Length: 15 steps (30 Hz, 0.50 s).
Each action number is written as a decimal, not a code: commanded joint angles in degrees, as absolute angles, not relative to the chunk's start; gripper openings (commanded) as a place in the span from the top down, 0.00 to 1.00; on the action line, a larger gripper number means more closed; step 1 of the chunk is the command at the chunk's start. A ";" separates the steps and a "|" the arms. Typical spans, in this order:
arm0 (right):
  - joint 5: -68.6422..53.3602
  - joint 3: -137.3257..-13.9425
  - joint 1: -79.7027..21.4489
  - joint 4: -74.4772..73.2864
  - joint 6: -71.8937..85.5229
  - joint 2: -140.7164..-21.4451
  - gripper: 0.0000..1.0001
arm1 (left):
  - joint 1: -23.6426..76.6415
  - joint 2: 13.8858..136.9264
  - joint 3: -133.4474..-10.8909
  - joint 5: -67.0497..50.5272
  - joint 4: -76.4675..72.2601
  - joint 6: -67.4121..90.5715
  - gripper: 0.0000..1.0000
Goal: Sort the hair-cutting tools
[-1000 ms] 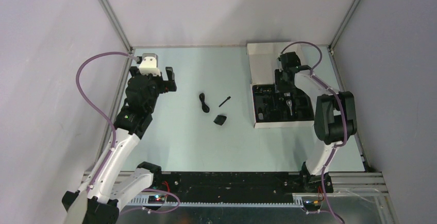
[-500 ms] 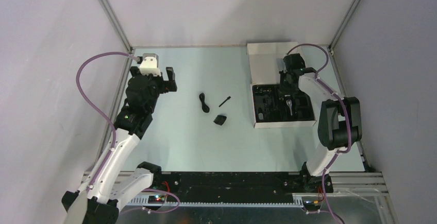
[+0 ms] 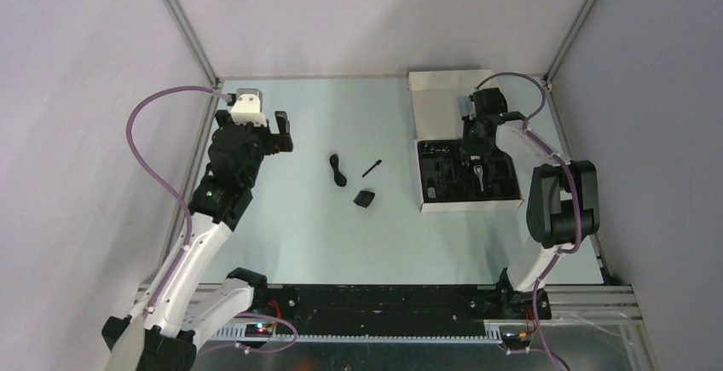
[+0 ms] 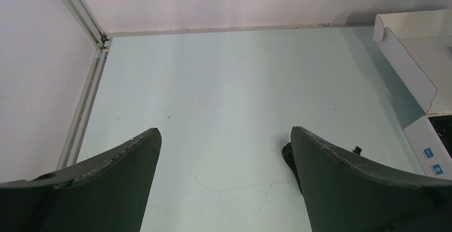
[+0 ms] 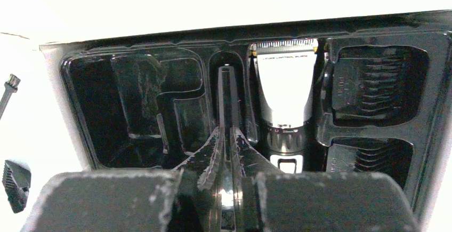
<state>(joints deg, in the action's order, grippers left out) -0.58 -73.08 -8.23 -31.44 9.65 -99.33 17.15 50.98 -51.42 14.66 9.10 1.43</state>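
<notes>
My right jaws, together, hang over the box tray [image 5: 138, 104], beside the seated clipper [image 5: 282, 98]; my left jaws stand apart, empty. Cord [image 3: 338, 169], stick-brush [image 3: 372, 168] and comb attachment [image 3: 366, 198] lie on the table [image 3: 298, 217]. Lowering closed risks knocking the clipper loose.

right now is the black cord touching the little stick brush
Apart. The top external view shows bare table between the black cord and the stick brush.
</notes>
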 commanded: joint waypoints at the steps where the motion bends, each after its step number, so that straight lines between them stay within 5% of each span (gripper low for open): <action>1: -2.33 -73.22 -7.95 -29.92 10.05 -100.08 0.89 | 17.41 50.38 -51.73 14.24 7.40 0.18 0.02; 15: -2.21 -73.22 -7.38 -30.62 10.49 -104.11 0.97 | 17.41 50.29 -51.72 14.08 7.41 0.18 0.02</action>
<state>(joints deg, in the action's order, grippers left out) -2.04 -73.08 -7.64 -31.03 10.28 -102.52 17.15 50.98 -51.42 14.63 9.10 1.43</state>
